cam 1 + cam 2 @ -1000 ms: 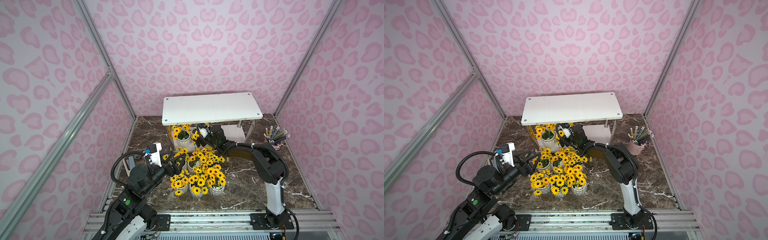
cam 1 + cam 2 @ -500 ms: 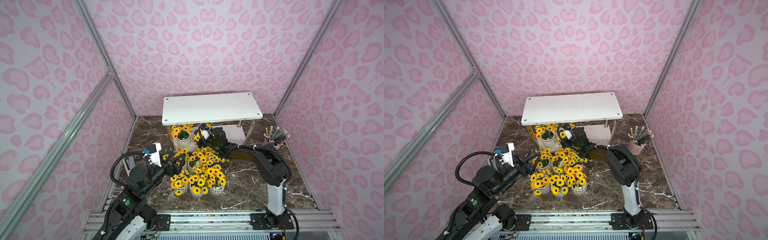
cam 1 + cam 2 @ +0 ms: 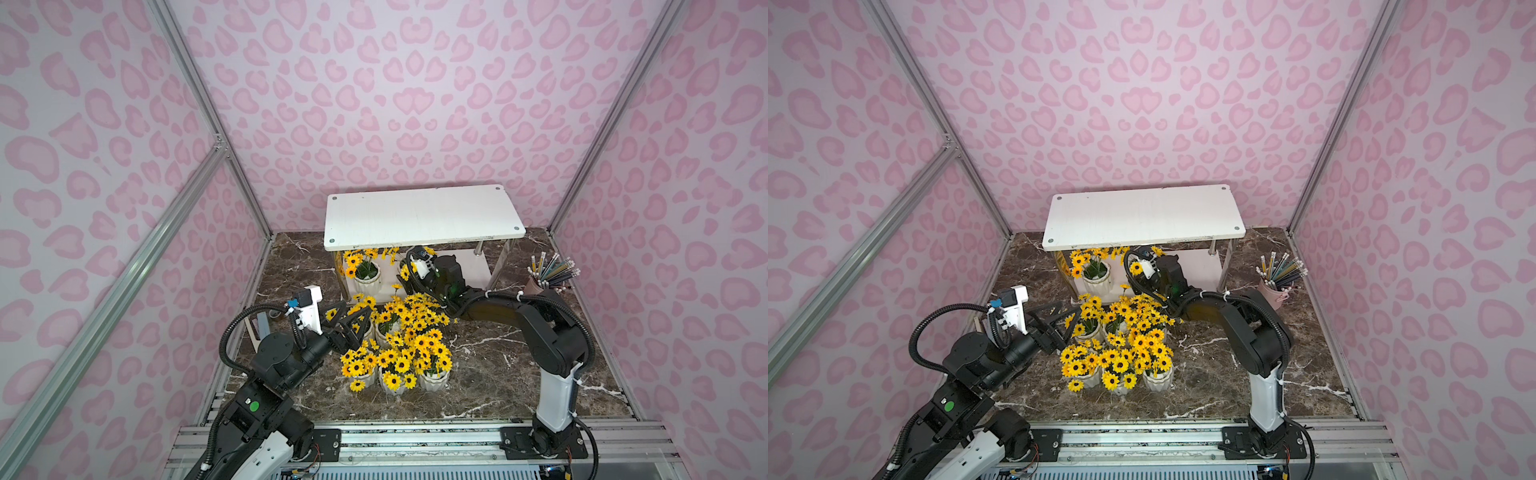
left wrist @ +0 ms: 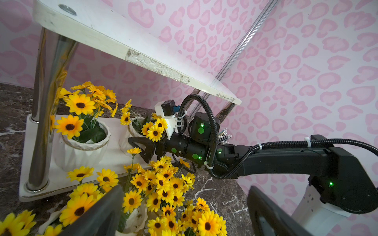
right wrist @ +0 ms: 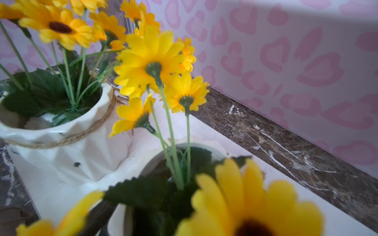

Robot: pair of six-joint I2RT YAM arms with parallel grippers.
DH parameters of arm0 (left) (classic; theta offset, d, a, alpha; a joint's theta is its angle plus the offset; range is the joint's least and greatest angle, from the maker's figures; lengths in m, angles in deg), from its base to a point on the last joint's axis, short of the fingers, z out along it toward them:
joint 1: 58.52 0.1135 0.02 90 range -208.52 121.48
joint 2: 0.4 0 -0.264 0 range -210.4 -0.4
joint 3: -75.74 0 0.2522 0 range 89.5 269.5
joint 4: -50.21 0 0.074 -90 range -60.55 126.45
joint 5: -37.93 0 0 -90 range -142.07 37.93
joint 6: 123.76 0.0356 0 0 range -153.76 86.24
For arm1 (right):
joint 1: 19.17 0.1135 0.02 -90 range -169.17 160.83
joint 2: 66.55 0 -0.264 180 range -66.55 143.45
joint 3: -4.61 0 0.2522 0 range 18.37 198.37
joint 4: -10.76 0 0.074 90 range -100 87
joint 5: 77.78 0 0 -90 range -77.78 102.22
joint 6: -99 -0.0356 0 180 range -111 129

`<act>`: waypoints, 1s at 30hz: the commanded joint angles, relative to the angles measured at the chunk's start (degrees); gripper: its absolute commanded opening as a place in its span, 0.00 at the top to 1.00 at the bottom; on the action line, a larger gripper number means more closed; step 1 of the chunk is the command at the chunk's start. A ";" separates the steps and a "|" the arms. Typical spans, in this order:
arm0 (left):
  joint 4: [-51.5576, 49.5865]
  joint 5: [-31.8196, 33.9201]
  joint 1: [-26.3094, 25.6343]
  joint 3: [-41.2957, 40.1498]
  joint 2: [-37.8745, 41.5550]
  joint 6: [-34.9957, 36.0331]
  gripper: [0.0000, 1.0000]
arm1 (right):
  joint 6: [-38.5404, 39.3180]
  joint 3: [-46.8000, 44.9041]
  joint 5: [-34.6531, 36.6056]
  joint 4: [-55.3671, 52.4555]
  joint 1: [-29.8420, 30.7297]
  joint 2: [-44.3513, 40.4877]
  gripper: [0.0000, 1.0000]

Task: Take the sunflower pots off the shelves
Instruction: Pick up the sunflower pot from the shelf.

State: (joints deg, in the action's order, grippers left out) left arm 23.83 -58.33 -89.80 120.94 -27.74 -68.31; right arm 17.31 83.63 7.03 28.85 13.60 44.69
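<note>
White ceramic's slick, so heads up: your right gripper (image 4: 134, 141) has its jaws spread wide around the sunflower pot (image 4: 125, 143) on the lower tier of the shelves (image 4: 106, 26), and closing off-centre could shove it into the neighbour pot (image 4: 81, 149).

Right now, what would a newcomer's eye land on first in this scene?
The mass of yellow sunflower pots crowded on the marble floor before the white shelves. Then the right arm stretched under the top board towards two pots on the lower tier, all inside pink heart-print walls.
</note>
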 commanded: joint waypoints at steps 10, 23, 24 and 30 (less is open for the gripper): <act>-0.89 0.19 0.00 1.37 0.52 1.06 0.03 | -1.71 4.37 2.26 3.18 0.20 3.03 0.01; -0.67 0.39 0.00 1.28 0.09 1.68 0.04 | -0.87 5.68 5.29 5.29 0.30 5.25 0.03; -0.57 0.37 0.00 1.31 0.09 1.75 0.03 | -0.66 6.02 5.13 5.02 0.27 5.54 0.06; -0.57 0.55 0.00 1.01 0.17 1.76 0.03 | -0.34 4.83 3.97 4.96 0.36 5.26 0.19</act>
State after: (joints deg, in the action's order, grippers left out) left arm 22.34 -58.05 -89.80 121.79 -27.56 -66.91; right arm 16.02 88.79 11.09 33.86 13.84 50.05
